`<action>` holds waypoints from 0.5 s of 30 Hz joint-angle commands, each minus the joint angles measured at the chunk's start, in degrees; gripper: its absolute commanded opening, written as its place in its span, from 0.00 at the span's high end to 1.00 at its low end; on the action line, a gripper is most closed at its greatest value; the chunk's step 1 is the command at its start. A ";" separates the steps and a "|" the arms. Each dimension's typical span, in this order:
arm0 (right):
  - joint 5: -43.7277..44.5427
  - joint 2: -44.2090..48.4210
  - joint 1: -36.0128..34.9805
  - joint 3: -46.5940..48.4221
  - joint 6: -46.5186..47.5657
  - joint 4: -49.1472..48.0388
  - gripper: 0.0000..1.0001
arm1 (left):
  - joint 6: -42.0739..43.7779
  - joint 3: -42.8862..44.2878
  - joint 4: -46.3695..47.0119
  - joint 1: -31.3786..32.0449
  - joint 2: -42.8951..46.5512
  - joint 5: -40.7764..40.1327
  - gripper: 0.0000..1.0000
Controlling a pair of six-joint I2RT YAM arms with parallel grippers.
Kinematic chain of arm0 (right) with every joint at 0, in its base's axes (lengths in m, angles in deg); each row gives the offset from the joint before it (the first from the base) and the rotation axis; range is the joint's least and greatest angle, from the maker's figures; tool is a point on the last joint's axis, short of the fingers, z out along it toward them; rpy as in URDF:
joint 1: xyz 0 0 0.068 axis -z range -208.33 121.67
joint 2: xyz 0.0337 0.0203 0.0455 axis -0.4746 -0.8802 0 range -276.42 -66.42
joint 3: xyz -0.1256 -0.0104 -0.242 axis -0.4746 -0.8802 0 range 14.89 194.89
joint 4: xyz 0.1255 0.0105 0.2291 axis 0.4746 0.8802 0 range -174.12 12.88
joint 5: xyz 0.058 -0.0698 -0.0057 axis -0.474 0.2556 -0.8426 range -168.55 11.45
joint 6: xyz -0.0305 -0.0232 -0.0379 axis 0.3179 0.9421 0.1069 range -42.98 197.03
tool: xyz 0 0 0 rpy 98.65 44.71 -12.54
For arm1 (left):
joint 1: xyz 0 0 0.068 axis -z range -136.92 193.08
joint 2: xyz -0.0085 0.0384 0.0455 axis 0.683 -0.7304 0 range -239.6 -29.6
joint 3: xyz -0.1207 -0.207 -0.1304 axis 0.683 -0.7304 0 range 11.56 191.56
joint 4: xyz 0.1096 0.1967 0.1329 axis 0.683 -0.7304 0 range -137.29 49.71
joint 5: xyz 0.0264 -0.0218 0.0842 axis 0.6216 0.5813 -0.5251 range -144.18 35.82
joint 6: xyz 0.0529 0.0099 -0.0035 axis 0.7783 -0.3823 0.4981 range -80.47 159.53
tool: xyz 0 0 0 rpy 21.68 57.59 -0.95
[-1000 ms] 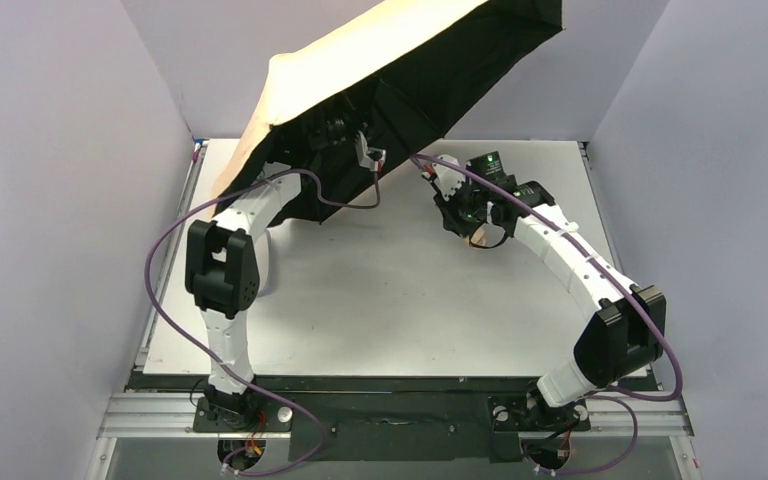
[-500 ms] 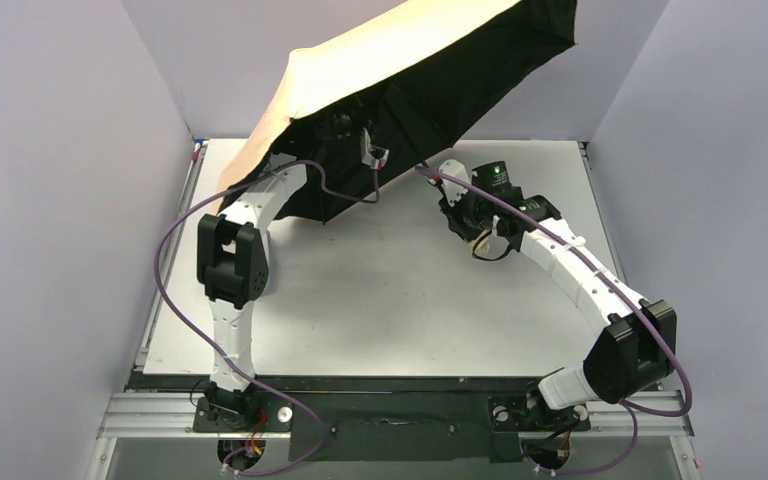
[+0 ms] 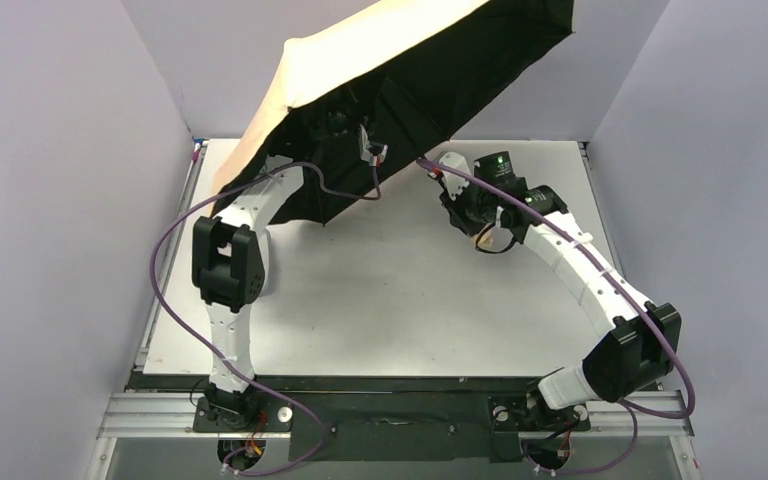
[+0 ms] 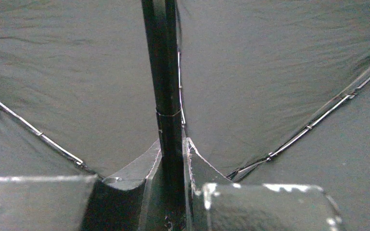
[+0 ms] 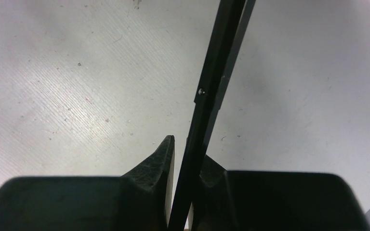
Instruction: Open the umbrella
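The umbrella is open, its tan canopy (image 3: 360,50) tilted over the back left of the table with the black inner side (image 3: 470,70) facing me. My left gripper (image 4: 172,144) is under the canopy and shut on the black shaft (image 4: 166,72); ribs (image 4: 313,126) fan out over the black fabric. In the top view it is mostly hidden in the canopy's shadow. My right gripper (image 5: 188,144) is shut on the lower shaft (image 5: 217,72), above the table. In the top view the right gripper (image 3: 465,220) sits just above the tan knob handle (image 3: 480,238).
A pale lavender pouch (image 3: 265,262) lies on the white table (image 3: 410,300) behind the left arm's elbow, partly hidden. Purple cables loop from both arms. Grey walls (image 3: 60,200) enclose the table on the left, back and right. The canopy rim hangs low over the back left corner.
The open umbrella has shifted slightly right and back with both grippers on its shaft. The right arm has risen slightly; the left elbow swayed slightly.
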 commanded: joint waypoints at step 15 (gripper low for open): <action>-18.39 0.54 -0.08 7.13 0.77 28.66 0.61 | 0.65 -13.94 28.86 -0.94 10.71 -19.45 1.00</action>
